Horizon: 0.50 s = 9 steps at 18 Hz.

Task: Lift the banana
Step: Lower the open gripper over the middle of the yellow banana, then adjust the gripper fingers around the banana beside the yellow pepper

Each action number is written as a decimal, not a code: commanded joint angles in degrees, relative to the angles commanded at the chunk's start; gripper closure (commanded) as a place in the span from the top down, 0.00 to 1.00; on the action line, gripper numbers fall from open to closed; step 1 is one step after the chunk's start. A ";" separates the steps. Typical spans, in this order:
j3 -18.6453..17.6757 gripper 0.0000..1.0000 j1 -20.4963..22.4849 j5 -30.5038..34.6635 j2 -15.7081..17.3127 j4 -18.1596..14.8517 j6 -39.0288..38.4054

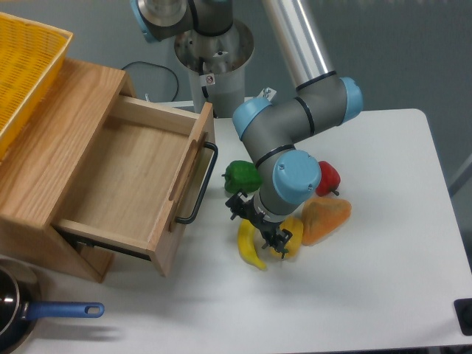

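Approach step: gripper [259,226], jaws apart, hovers near the banana [248,246]; next, I judge, lower, close and lift toward twelve o'clock.

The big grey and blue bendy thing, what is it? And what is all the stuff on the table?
That is a robot arm, a machine that bends at its blue joints like your elbow. There is one picture of now, taken by a camera fixed above the white table, looking down.

At the arm's tip is its claw, two black fingers for grabbing. It is still a little above the yellow banana, the toy it is supposed to pick up. The banana lies on the table, and the claw has not pinched it yet.

Nearby are toy foods: a green pepper, a red pepper, a yellow pepper and an orange one. On the left sits a wooden box with an open, empty drawer, a yellow basket on top, and a pan with a blue handle.
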 joint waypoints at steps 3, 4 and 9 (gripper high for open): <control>-0.79 1.00 0.00 0.09 -0.09 0.09 -0.88; -1.40 1.00 0.09 0.00 -0.17 0.26 -0.97; -1.93 1.00 0.18 0.00 -1.14 0.35 -0.97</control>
